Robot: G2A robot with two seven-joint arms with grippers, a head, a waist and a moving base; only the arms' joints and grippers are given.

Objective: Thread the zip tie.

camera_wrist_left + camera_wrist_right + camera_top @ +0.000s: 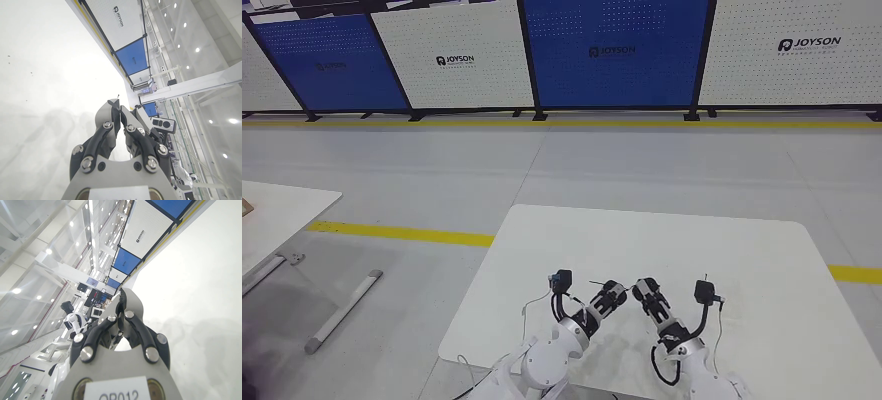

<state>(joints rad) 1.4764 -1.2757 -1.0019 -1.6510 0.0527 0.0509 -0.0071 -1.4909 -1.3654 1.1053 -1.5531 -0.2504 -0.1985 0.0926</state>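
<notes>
I count one zip tie (113, 103), a thin black strip that seems pinched at the tips of the left gripper (119, 108), whose fingers are pressed together. The right gripper (121, 296), second of two, is closed just beside it over the nearer of two tables. I judge the threading is not yet done.

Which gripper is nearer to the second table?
Left. The left gripper is on the side toward the second table; the right gripper is close beside it, on the far side.
</notes>
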